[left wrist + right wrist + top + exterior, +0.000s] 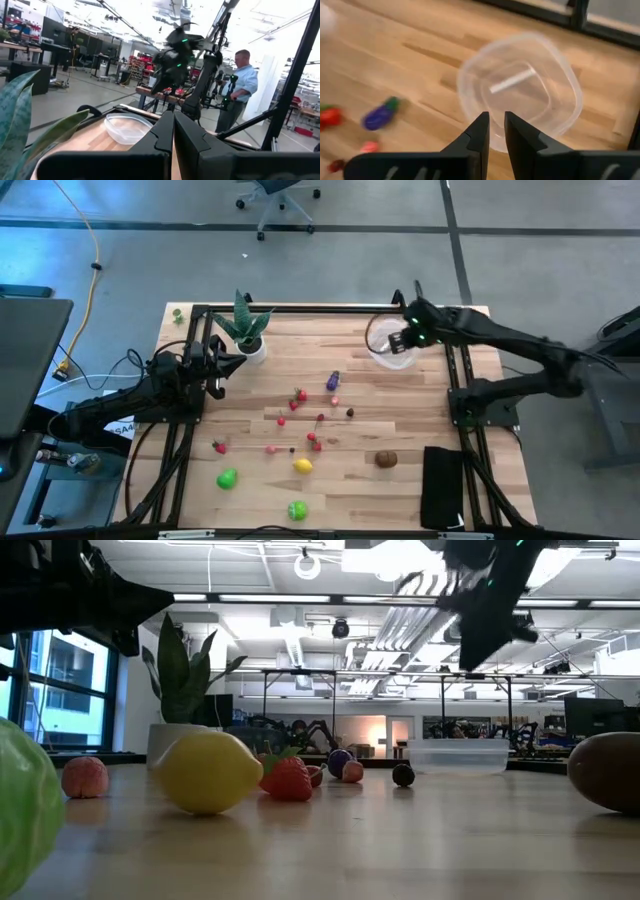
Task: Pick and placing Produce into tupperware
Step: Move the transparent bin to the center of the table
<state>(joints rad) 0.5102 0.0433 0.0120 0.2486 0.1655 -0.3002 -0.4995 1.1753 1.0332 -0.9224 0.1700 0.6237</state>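
The tupperware [388,352], a clear roundish bowl, stands on the table's far right part; it also shows in the right wrist view [540,95] and the low view [458,755]. My right gripper [397,343] hovers above it, fingers [481,131] pointing down with a narrow gap and nothing between them. Produce lies scattered mid-table: a purple piece [333,380], red strawberries [300,395], a lemon [302,465], two green fruits [228,478], a brown kiwi [386,459]. My left gripper [238,363] waits shut at the left, beside the plant.
A spiky green plant in a white pot [246,332] stands at the far left beside my left gripper. A black flat object [443,485] lies at the near right. Dark frame bars [300,308] run along the table's edges. A person [240,85] stands beyond the table.
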